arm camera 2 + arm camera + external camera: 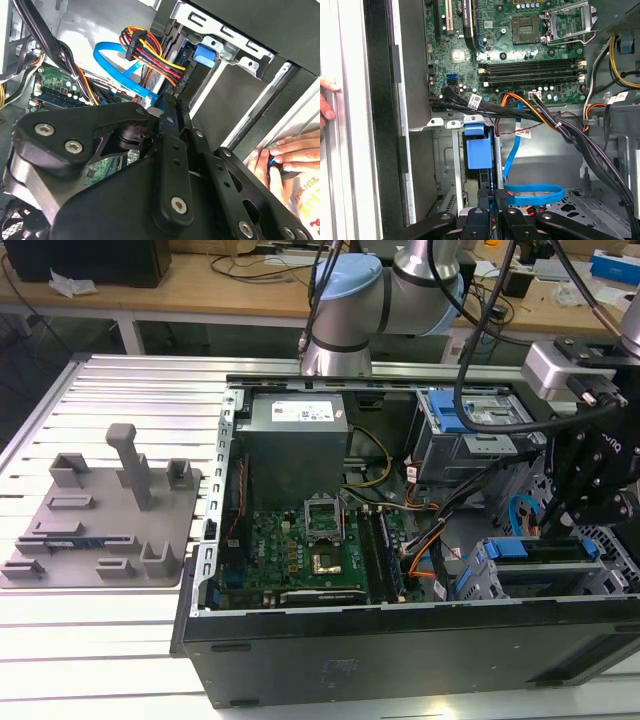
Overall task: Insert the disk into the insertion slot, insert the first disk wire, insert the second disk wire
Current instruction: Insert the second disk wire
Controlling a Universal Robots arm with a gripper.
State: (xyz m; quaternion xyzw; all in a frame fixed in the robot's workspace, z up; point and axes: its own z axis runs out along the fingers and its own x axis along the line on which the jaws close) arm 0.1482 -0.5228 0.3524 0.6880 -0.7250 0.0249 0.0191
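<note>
The disk (530, 550) in its blue caddy (476, 150) sits inside the insertion slot (600, 578), the low grey cage (445, 170) at the case's front corner on the exterior view's right. My gripper (548, 528) hangs just behind the disk's rear edge. In both wrist views the black fingers (485, 200) are pressed together on the end of a flat blue wire (535, 192) that loops away over the case floor. In the second wrist view my gripper (167, 107) meets that blue wire (120, 62). Beside it a red, yellow and orange wire bundle (155, 52) runs to the disk's back.
The motherboard (310, 540) and grey power-supply box (295, 420) fill the case's left half. A taller bay with a blue latch (465, 425) stands behind the slot. Thick black cables (580, 140) cross close by. A person's hand (287, 155) rests outside the case wall. A grey fixture plate (100, 520) lies beside the case.
</note>
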